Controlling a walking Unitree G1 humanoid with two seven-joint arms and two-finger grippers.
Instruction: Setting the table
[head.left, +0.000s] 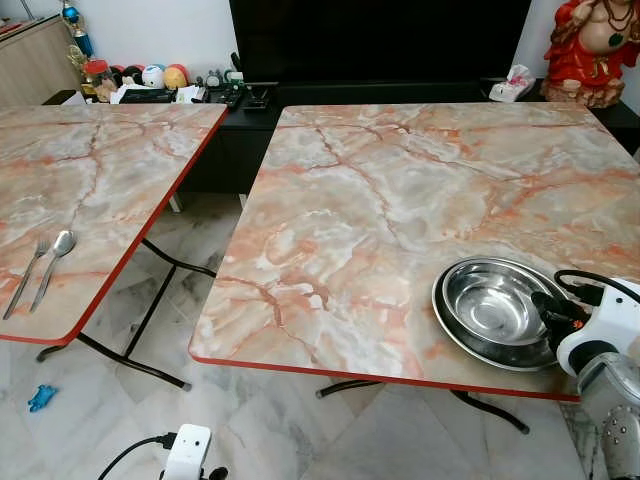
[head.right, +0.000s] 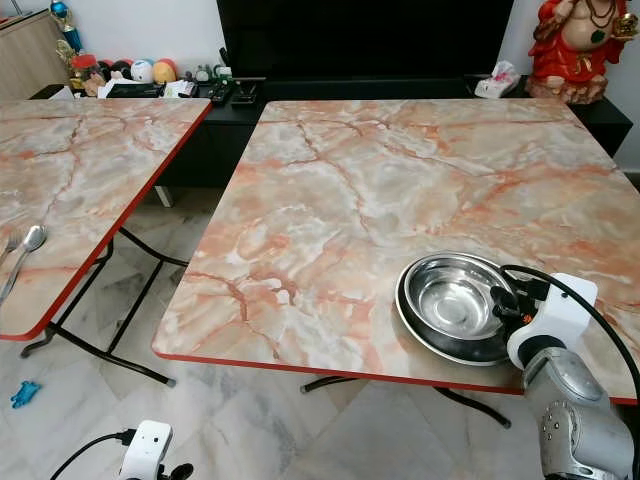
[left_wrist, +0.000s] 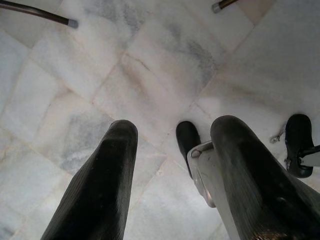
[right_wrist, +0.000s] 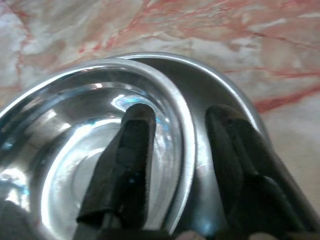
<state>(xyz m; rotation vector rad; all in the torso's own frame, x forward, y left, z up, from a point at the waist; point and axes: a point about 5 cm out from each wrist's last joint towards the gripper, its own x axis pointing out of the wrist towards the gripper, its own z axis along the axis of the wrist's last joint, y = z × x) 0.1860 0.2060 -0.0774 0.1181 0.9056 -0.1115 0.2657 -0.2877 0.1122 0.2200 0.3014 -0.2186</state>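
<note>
My right claw (right_wrist: 175, 165) straddles the steel bowl's (head.left: 495, 303) rim, one finger inside, one outside over the plate (head.right: 420, 325) beneath, parted, ready to pinch. My left claw (left_wrist: 172, 175) hangs parted above the floor (left_wrist: 150, 65).

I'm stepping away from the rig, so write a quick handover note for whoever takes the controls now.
Right gripper: open, fingers straddling the rim of the steel bowl, which sits in a steel plate at the middle of the right table's near edge.
Left gripper: open, idle, hanging over the floor.
Fork and spoon lie on the left table.
Done: bowl and plate on the table. Left: cutlery not yet beside them.
</note>
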